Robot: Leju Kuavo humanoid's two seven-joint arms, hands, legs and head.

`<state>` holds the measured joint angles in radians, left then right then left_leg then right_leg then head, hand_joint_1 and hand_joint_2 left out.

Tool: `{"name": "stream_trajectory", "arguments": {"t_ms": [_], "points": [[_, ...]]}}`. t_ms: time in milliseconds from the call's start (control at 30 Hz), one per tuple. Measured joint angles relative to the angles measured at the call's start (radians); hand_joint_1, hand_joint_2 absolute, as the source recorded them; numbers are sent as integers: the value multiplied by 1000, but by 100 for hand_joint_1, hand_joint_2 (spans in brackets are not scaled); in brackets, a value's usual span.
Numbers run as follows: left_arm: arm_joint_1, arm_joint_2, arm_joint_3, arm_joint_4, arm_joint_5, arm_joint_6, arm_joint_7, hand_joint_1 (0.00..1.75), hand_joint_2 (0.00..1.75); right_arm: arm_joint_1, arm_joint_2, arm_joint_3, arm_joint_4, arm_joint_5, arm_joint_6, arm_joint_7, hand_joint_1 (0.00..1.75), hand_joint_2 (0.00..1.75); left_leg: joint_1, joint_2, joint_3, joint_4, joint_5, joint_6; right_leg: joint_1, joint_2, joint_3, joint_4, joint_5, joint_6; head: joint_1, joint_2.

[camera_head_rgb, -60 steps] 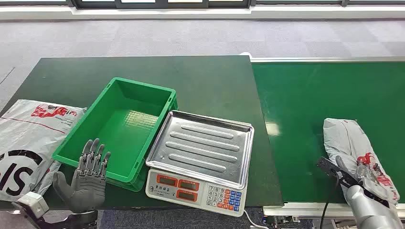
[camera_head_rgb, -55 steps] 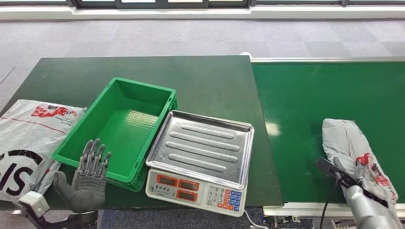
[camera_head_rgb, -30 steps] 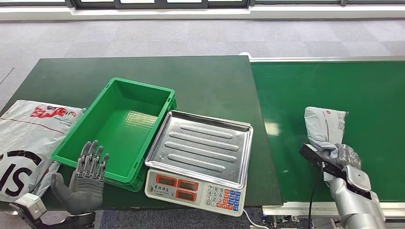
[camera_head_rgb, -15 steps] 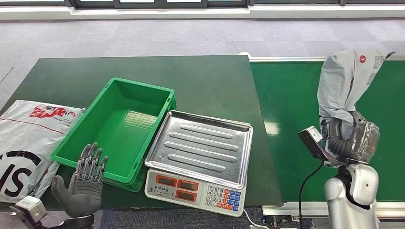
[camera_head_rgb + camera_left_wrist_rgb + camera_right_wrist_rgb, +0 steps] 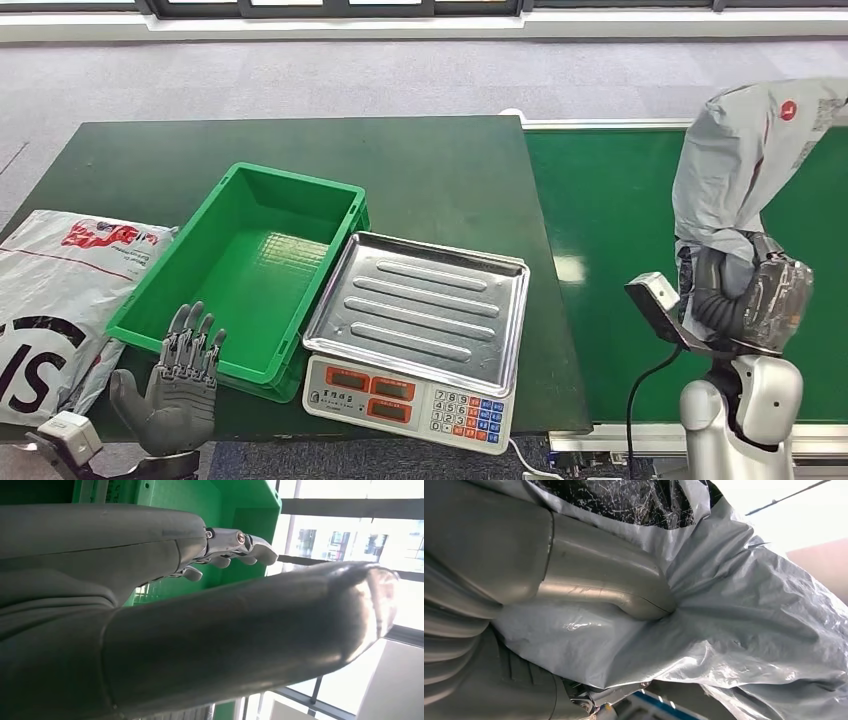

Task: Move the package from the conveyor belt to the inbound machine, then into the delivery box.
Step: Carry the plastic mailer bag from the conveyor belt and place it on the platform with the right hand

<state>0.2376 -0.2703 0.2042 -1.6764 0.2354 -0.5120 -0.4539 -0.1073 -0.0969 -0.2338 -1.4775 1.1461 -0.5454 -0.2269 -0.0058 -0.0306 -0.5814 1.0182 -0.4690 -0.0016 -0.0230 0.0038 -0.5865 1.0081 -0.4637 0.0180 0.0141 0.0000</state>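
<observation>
The right hand [image 5: 745,295] holds the package [image 5: 740,165], a grey plastic mailer, raised clear above the conveyor belt [image 5: 620,250], well to the right of the scale; the bag stands up from the grip, its upper part leaning toward the far right. In the right wrist view the thumb presses into crumpled film [image 5: 734,630] and the fingers [image 5: 499,675] wrap the bag's bunched lower end, so the grip is closed on soft material, not on anything rigid. The inbound machine appears to be the scale [image 5: 415,330], with a steel tray and a keypad front, standing on the desk [image 5: 300,150] just left of the belt's edge. The green delivery box [image 5: 240,265] sits touching the scale's left side, empty. The left hand [image 5: 180,385] hovers in front of the box's near corner, fingers spread, holding nothing. A second printed mailer [image 5: 60,290] lies left of the box. Judgement: the step in hand is the carry to the scale. To do it well, the arm should travel left at the present height so the loose bag clears the tray rim, then lower until the bag's bulk rests centred on the tray before release. Risk: the slack film may slip or drape over the keypad.
</observation>
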Motion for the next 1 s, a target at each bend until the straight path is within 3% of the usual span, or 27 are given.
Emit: {"name": "stream_trajectory", "arguments": {"t_ms": [133, 267, 467, 633, 1000], "points": [[-7, 3, -7, 10, 0, 4, 2, 0, 0, 14, 2, 60, -53, -58, 20, -7, 175, 175, 0, 1, 0, 0, 0, 0, 0, 1, 0, 0, 0, 0, 0, 0], [-35, 13, -39, 36, -10, 16, 0, 0, 0, -25, 19, 175, -34, -159, 67, -93, 175, 175, 0, 5, 0, 0, 0, 0, 0, 3, 0, 0, 1, -1, 0, 0], [-90, 30, -105, 65, -30, 40, -5, 0, 0, -117, 120, 368, 107, -222, 97, -166, 175, 175, 3, 7, 1, 0, 3, -3, 3, 5, -1, 0, 3, -4, 0, 0], [-107, 38, -140, 64, -108, 81, -60, 0, 0, -137, 165, 481, 150, -275, 141, -185, 175, 175, 4, 6, 1, 0, 3, -4, 4, 5, -1, 1, 3, -4, 0, 0], [-113, 43, -191, -54, -250, 230, -216, 0, 0, -165, 210, 569, 241, -351, 208, -235, 173, 175, 4, 6, 0, 0, 3, -4, 4, 5, -2, 1, 3, -4, 0, 0]]}}
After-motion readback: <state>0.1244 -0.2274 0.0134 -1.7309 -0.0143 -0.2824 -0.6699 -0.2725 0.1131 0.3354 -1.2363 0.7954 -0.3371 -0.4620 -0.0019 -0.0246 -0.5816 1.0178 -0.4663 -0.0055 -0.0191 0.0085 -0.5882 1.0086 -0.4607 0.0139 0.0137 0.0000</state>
